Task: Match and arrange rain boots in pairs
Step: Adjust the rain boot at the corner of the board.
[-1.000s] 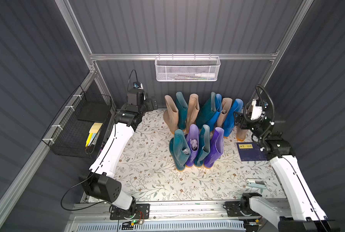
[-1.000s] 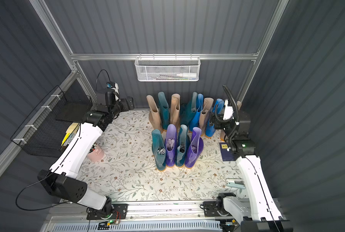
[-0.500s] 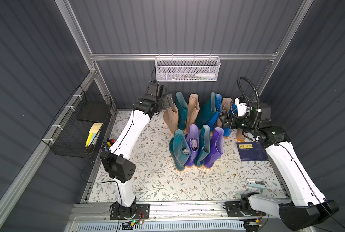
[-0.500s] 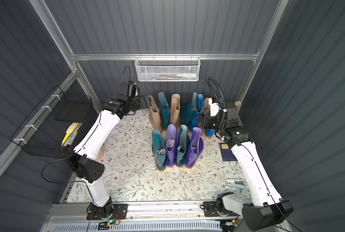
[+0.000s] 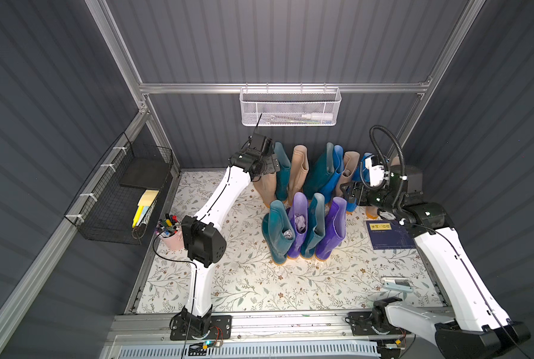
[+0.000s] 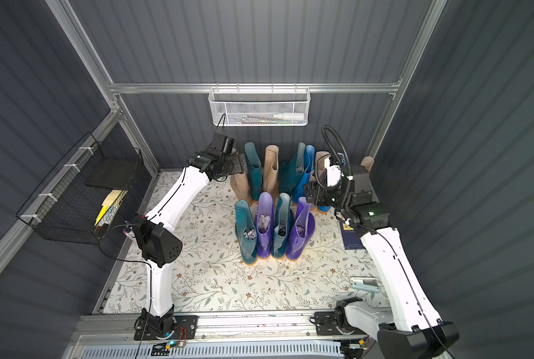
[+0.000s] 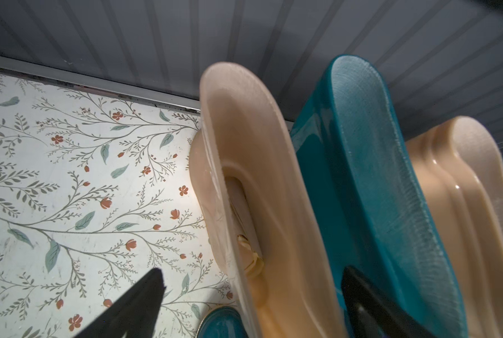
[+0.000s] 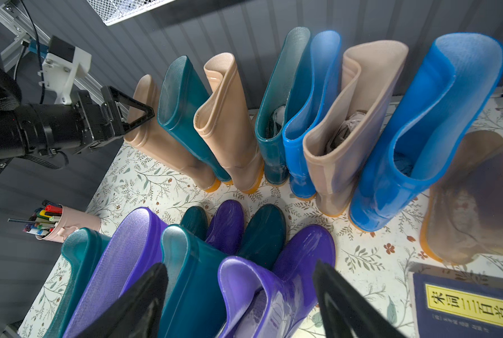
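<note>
Twelve rain boots [image 5: 300, 205] upright in two mixed rows on the bench [image 5: 244, 286]; left end effector [image 7: 251, 272] open astride a beige boot [image 7: 244, 146], right end effector [image 8: 240, 264] open, empty; probably light, floppy, slick: pinch cuffs.

A floral mat [image 5: 253, 286] covers the table. Taking its middle as the dial's centre in both top views, a white mesh basket [image 5: 278, 105] hangs on the back rail at 12 o'clock, with a white tube [image 5: 317, 117] lying inside. At 9 to 10 o'clock a black wire basket [image 5: 110, 214] hangs on the side wall, holding a yellow pad [image 5: 147, 197] and a dark flat slab [image 5: 144, 177]. A pink cup [image 5: 172, 241] of coloured markers [image 5: 166, 223] stands at 9 o'clock at the mat's edge. A dark blue book [image 5: 388, 234] with a yellow label lies flat at 3 o'clock. A small pale object [image 5: 396, 284] lies at 4 o'clock.
</note>
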Controlling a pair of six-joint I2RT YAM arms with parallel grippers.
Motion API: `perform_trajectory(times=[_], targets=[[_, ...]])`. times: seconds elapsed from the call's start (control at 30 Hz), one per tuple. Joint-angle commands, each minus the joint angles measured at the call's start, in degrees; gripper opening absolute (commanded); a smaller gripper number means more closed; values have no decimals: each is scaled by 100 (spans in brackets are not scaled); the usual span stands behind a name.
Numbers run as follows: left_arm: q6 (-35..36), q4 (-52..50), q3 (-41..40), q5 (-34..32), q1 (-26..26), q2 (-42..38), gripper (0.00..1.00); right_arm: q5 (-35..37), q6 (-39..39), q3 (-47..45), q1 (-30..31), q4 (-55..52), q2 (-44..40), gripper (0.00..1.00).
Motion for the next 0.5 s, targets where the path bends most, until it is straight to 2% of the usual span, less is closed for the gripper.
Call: perform_trajectory(times=[0.0, 0.13, 0.23, 0.47], targets=[[-46, -91, 235, -43, -3, 151, 88, 0, -70, -93, 24, -30, -69, 82], [6, -104, 395, 12, -3, 365, 75, 25, -79, -151, 32, 45, -91, 82], [56, -114, 545, 36, -3, 530, 62, 4, -71, -155, 31, 60, -76, 82], [278, -53, 875, 7, 8, 758, 21, 30, -70, -230, 22, 111, -110, 82]])
